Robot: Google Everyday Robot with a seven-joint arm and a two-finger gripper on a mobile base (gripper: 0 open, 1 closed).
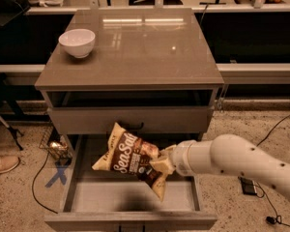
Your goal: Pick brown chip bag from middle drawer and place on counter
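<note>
**Chip bag held above the open drawer**

Bag: the brown chip bag (128, 154) is crinkly and dark brown, with cream-yellow edges and large white script lettering across its face. The printed face is turned up and toward the camera.

Orientation: its long axis runs diagonally, from upper left to lower right. The left end sits higher, in front of the shallow drawer front (130, 119). The right end hangs lower, and one cream corner droops below the grip.

Position: the bag is inside the outline of the middle drawer (94, 195) but off its floor. A dark shadow (130, 198) lies on the pale floor beneath it. The bag is well below the counter (135, 57).

Gripper: the gripper (160, 164) is at the bag's right end, over the right half of the drawer. Its two fingers are pinched onto the bag's edge. The white arm (232, 161) comes in from the right, low across the frame.

Containers: the middle drawer is pulled fully out, with tall grey walls. Only the shadow shows on its floor; the part directly under the bag is hidden. A white bowl (77, 42) stands upright near the counter's back left corner, and part of its inside can be seen from this angle.

Surroundings: a blue tape cross (58, 174) marks the speckled floor left of the cabinet, with a shoe (2, 164) at the left edge.
</note>
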